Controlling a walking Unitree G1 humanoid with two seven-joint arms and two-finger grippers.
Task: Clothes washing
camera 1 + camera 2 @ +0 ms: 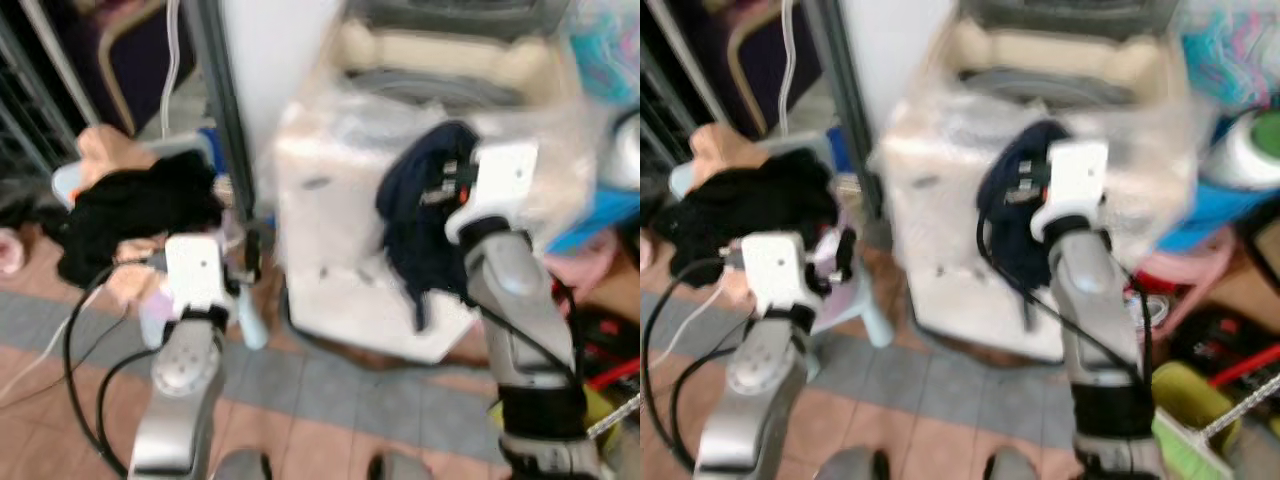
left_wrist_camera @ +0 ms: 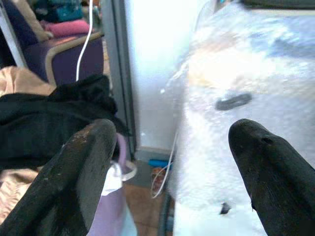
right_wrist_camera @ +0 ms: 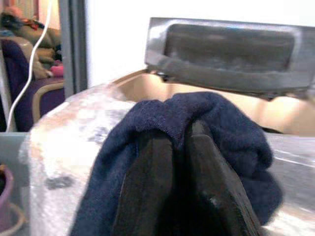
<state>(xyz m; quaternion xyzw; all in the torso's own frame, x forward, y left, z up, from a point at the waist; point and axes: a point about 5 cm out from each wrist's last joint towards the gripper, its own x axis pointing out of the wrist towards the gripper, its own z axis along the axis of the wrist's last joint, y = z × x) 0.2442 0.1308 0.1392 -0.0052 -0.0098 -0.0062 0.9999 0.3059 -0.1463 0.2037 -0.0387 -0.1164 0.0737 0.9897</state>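
A dark navy garment [image 1: 415,225] hangs in front of the white top-loading washing machine [image 1: 330,230], just below its open tub [image 1: 430,85]. My right gripper [image 3: 179,162] is shut on that garment [image 3: 162,128], the cloth draped over both fingers, with the raised lid [image 3: 231,54] beyond. A pile of black clothes [image 1: 130,215] lies in a basket at the left, with a peach cloth [image 1: 105,150] behind it. My left gripper [image 2: 170,147] is open and holds nothing, level with the gap between the black pile [image 2: 49,118] and the washer [image 2: 246,123].
A grey metal post [image 1: 225,110] stands between the clothes pile and the washer. A purple chair [image 2: 54,54] sits behind the pile. Blue and pink items [image 1: 600,215] crowd the right side, with a yellow-green bin [image 1: 1185,395] near my right arm. Tiled floor [image 1: 330,400] lies below.
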